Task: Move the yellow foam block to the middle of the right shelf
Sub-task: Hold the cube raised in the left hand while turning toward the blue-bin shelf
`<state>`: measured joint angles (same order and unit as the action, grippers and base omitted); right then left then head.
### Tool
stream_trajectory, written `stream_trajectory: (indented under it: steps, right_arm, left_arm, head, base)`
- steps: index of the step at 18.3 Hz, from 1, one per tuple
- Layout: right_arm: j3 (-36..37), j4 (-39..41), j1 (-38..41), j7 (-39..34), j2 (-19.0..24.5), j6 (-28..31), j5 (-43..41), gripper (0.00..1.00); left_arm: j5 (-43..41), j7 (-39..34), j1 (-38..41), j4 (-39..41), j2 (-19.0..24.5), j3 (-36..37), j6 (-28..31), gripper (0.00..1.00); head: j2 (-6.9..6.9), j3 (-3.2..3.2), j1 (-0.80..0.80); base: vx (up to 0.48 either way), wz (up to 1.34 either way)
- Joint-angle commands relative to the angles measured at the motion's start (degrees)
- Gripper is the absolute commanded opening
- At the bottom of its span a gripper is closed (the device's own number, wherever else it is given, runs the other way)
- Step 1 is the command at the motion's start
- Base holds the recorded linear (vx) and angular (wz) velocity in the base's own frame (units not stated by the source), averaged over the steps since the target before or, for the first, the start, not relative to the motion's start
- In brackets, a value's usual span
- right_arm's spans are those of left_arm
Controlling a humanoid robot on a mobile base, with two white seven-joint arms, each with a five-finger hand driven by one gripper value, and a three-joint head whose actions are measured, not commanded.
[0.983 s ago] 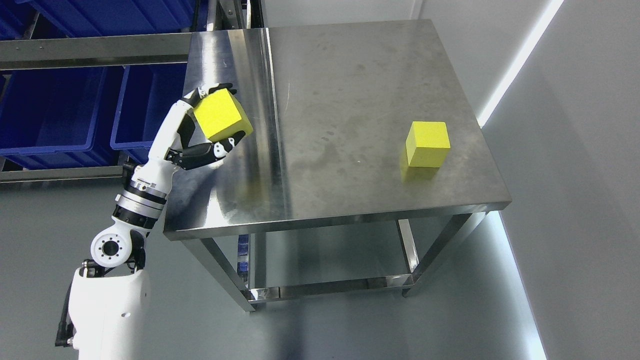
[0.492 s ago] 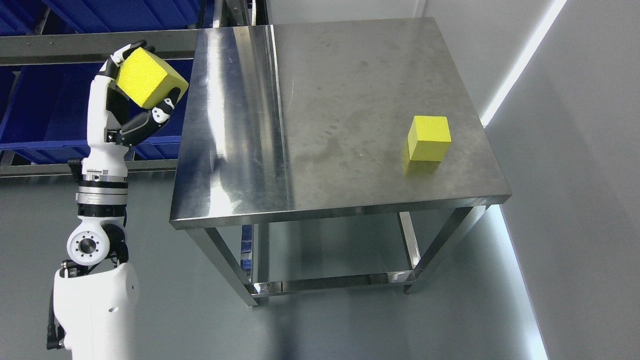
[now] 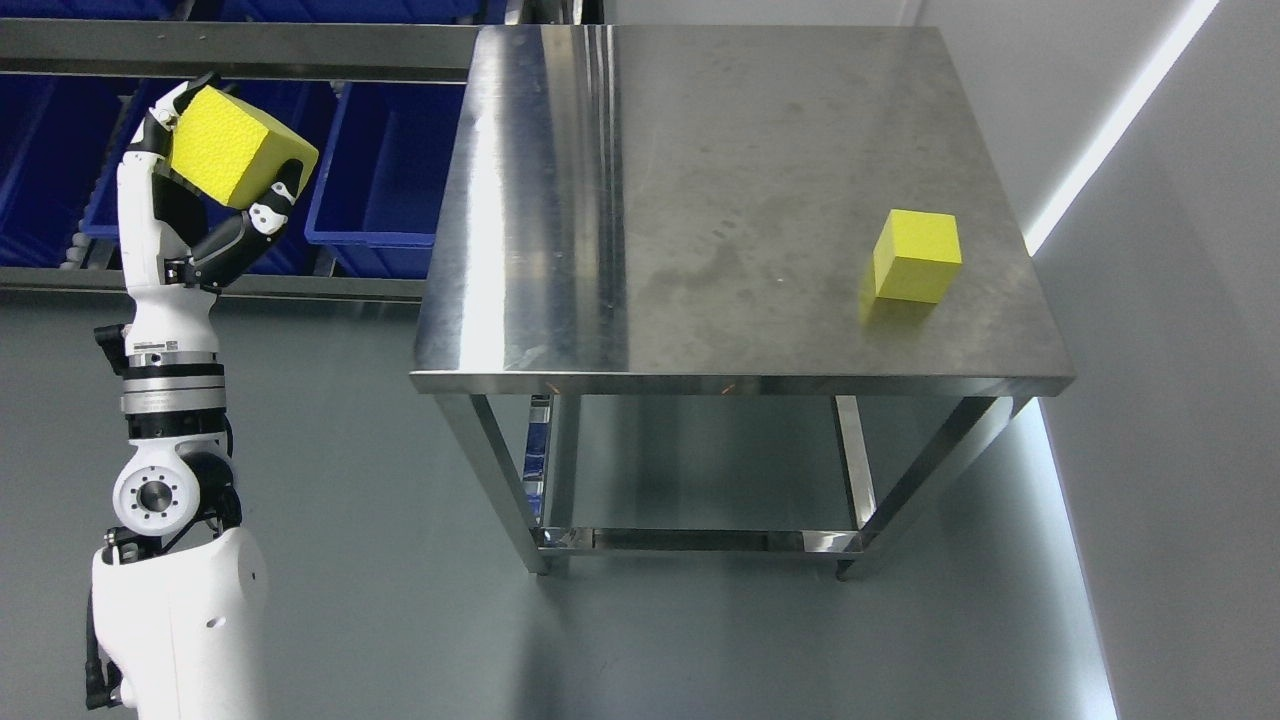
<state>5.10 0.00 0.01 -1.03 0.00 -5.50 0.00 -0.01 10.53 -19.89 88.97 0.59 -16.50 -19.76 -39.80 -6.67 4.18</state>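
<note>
Gripping the yellow foam block (image 3: 238,157) in our left hand (image 3: 205,200), we held it tilted off the table's (image 3: 700,200) left edge, before the blue bins (image 3: 385,170) on the shelf (image 3: 250,48).

Glossy steel table (image 3: 700,200) — smudged, matt porous foam block (image 3: 235,155), shiny plastic bins (image 3: 385,190)

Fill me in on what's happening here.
The robot's left hand is holding a yellow foam block up in the air, off to the left of the steel table, in front of blue bins on a shelf rack. A second yellow block sits on the table near its right edge.
</note>
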Motion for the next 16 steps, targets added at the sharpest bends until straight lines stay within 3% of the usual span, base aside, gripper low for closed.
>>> stream_trajectory:
  steps: [1,7,16]
  right_arm:
    - [0.00,1.00,-0.18,-0.03,-1.00,-0.04,-0.09,1.00]
    - [0.00,1.00,-0.09,-0.03,-1.00,-0.04,-0.09,1.00]
    - [0.00,1.00,-0.18,-0.03,-1.00,-0.04,0.00,1.00]
  left_arm:
    - [1.15,-0.16,1.08,1.56,0.41,-2.05,0.16,0.44]
    - [1.15,0.02,1.25,1.74,0.41,-2.13,0.16,0.44]
    - [1.15,0.11,1.52,1.65,0.41,-1.43,0.95,0.44]
  head:
    - [0.00,0.00,0.00]
    - [0.00,0.00,0.00]
    - [0.01,0.00,0.00]
  base:
    - [-0.089,0.36]
    - [-0.054,0.64]
    - [0.029,1.01]
